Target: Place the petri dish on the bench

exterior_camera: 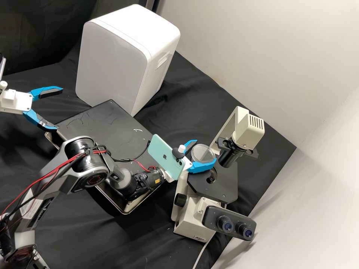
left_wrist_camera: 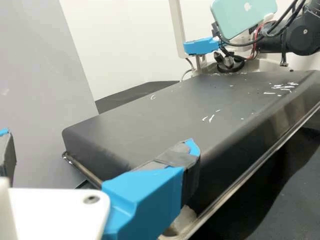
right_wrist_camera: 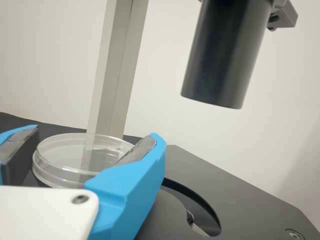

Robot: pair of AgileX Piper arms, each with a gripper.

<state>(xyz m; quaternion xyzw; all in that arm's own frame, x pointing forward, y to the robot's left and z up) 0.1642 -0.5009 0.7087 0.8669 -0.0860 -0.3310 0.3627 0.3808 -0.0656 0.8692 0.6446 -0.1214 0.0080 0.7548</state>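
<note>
High view: my right pincer [exterior_camera: 198, 157] is closed round the petri dish [exterior_camera: 203, 152] at the microscope stage [exterior_camera: 220, 183]. I cannot tell whether the dish rests on the stage.

Left wrist view: my left pincer [left_wrist_camera: 97, 142] gapes wide and holds nothing, beside the black tray [left_wrist_camera: 165, 120].

Right wrist view: the pads [right_wrist_camera: 134, 150] meet opposite sides of the dish wall. I judge the dish light, thin, slick and brittle, so it should be gripped gently by the side wall and kept level.
</note>
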